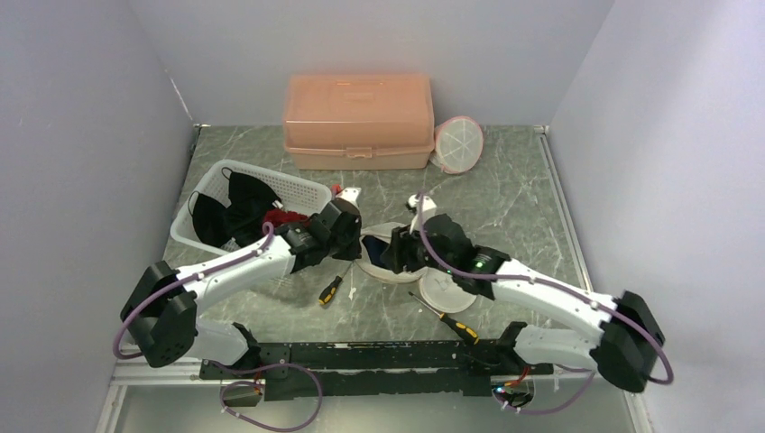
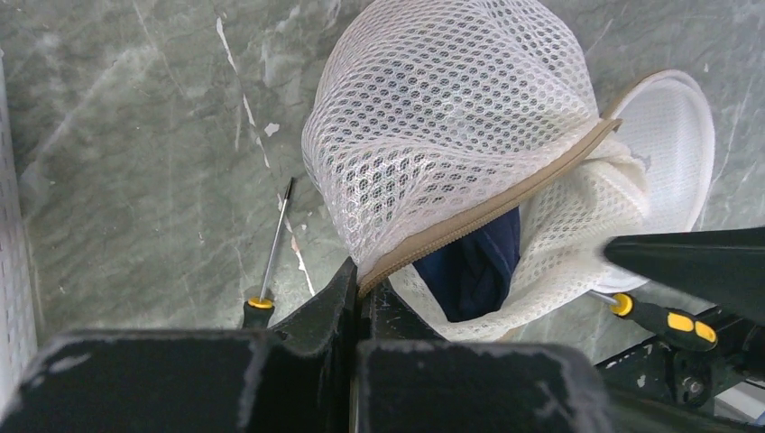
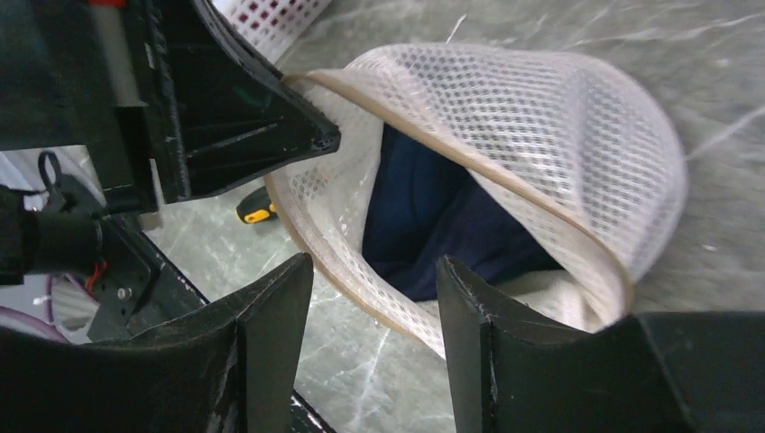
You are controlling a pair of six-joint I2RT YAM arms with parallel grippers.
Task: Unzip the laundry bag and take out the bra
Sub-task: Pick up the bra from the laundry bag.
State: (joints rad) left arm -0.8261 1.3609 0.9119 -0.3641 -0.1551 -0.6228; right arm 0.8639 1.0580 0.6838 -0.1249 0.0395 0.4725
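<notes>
Top external shows laundry bag (image 1: 377, 259) on marbled grey-green table (image 1: 541, 198) between pale walls (image 1: 361, 41).

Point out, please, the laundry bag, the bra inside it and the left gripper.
laundry bag (image 2: 442, 117): left wrist view, white mesh dome.
bra (image 3: 433, 216): right wrist view, dark blue cloth in the opening.
left gripper (image 2: 363, 287): left wrist view, between its closed fingertips.

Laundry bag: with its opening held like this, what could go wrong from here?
1. The left gripper pinches only the zipper edge of the laundry bag; the edge may slip out and the mouth may close.
2. The right gripper, open at the mouth, may catch mesh instead of the bra.
3. The bra may snag and drag the bag along.
</notes>
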